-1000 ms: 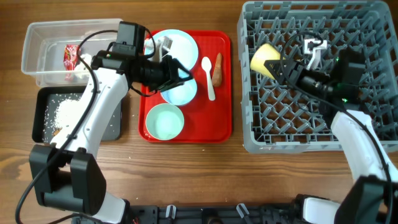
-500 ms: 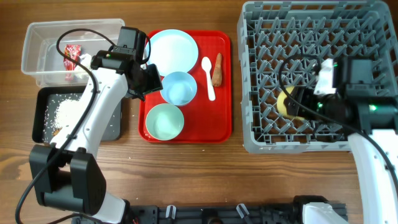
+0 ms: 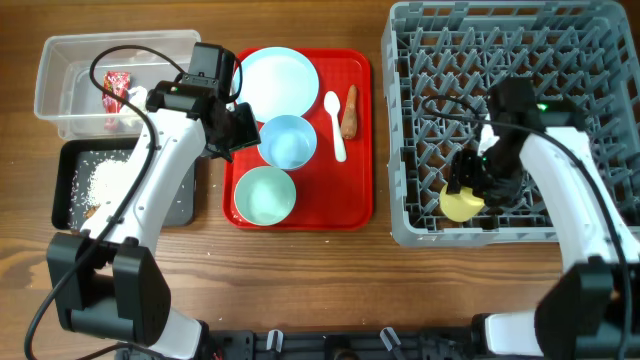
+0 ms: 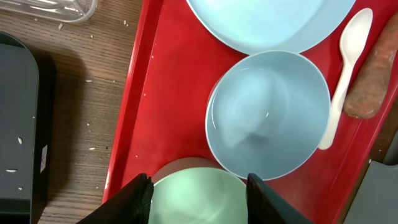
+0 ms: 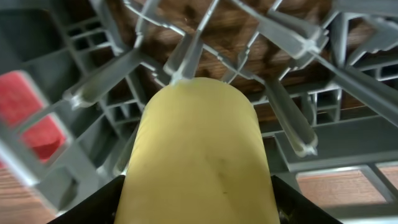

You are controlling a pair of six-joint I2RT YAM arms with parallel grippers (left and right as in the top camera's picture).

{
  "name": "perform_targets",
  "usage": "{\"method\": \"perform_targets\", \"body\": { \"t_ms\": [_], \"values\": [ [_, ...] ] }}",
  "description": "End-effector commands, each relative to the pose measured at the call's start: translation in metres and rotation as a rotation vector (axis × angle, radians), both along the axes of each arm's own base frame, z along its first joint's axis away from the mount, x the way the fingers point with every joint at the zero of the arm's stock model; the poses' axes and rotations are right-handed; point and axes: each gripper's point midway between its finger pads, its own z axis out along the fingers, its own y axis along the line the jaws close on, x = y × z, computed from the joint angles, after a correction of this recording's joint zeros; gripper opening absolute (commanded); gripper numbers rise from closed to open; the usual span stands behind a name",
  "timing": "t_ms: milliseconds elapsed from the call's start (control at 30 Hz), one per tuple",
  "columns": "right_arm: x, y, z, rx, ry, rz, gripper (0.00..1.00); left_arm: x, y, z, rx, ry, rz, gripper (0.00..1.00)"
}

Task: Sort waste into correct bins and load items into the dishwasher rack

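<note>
The right gripper (image 5: 199, 190) is clamped on the yellow cup (image 5: 199, 143), which fills the space between the jaws. Grey pegs are seen just past the cup's far end. From overhead, this gripper (image 3: 468, 188) and the cup (image 3: 460, 207) are found low in the near-left part of the dishwasher rack (image 3: 500, 60), which stands at the right of the table (image 3: 330, 280).

The left gripper (image 4: 198, 183) is held with its jaws apart and nothing between them, above the far edge of the green bowl (image 4: 199, 202). Just beyond it the blue bowl (image 4: 267, 115) is seen, and farther still the plate (image 4: 267, 22). To the right of the blue bowl lie the white spoon (image 4: 345, 68) and the carrot-like stick (image 4: 373, 81), side by side. All five are carried on the red tray (image 4: 168, 93).

At the far left the clear tub (image 3: 60, 60) is placed, with the red wrapper (image 3: 115, 88) inside. Directly in front of it lies the black tray (image 3: 185, 200), in which rice grains (image 3: 105, 180) are heaped.
</note>
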Motion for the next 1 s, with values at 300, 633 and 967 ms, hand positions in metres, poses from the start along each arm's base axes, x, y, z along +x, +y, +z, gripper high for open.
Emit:
{"method": "perform_targets", "body": {
  "t_ms": [300, 633, 967],
  "values": [
    [0.038, 0.001, 0.036, -0.008, -0.112, 0.008, 0.93, 0.003, 0.001, 0.008, 0.015, -0.031, -0.003, 0.5],
    [0.115, 0.073, 0.124, 0.244, -0.504, 0.156, 0.84, 0.011, -0.001, 0.011, 0.006, -0.065, -0.003, 0.57],
    [0.147, 0.082, 0.139, 0.217, -0.639, 0.073, 0.89, 0.038, -0.035, 0.056, -0.031, -0.224, -0.165, 0.58]
  ]
}}
